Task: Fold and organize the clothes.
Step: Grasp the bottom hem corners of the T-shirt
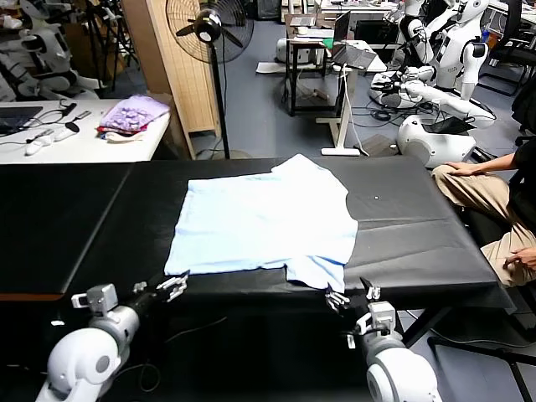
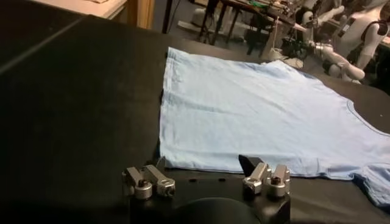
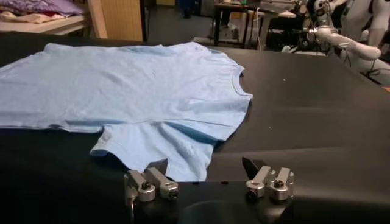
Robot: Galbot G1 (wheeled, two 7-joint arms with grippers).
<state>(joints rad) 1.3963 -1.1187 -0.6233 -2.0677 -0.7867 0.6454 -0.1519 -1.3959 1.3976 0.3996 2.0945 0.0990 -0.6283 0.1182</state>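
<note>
Shirt (image 1: 264, 222) lies flat on black table (image 1: 75, 218), spread out, so I can fold it. Hem faces my left side, neck faces right. My left gripper (image 1: 173, 286) waits wide open at near hem corner, holds nothing. My right gripper (image 1: 350, 297) waits wide open at near sleeve, holds nothing. Both low at table edge, ready to pinch near side.

Right gripper (image 3: 207, 173) jaws spread, low over black table (image 3: 317, 122); pale blue T-shirt (image 3: 134, 97) sleeve just ahead.
</note>
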